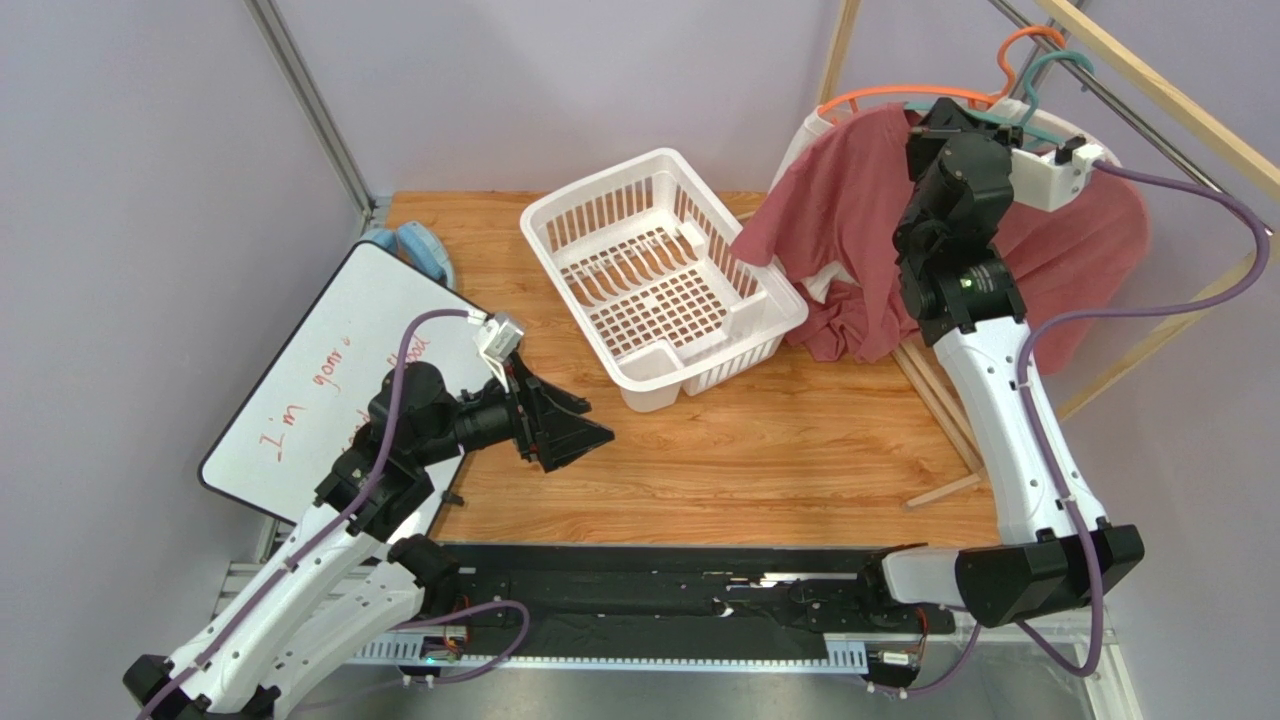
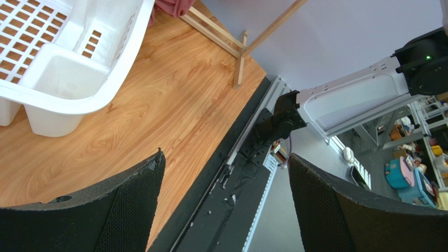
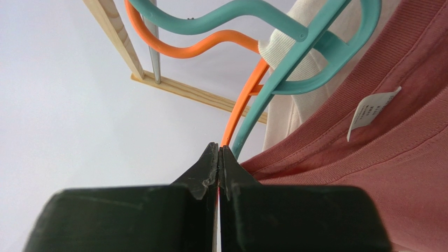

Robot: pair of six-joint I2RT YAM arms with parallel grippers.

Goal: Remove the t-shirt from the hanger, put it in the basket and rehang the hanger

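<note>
Now we see right claw [image 3: 218, 157] pinched shut, tips just beside teal hanger [image 3: 253, 123]; t-shirt [image 3: 368, 173] drapes on hanger; left claw [image 2: 225, 156] gapes wide, empty, above bench [image 2: 173, 105].

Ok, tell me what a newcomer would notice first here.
The plain dusty-red cotton t-shirt draped at the far right on a thin teal plastic hanger stands out first, with the right gripper shut close beside both. Next comes the white slatted plastic basket at the centre, and the left gripper hanging open to the basket's near left.
</note>
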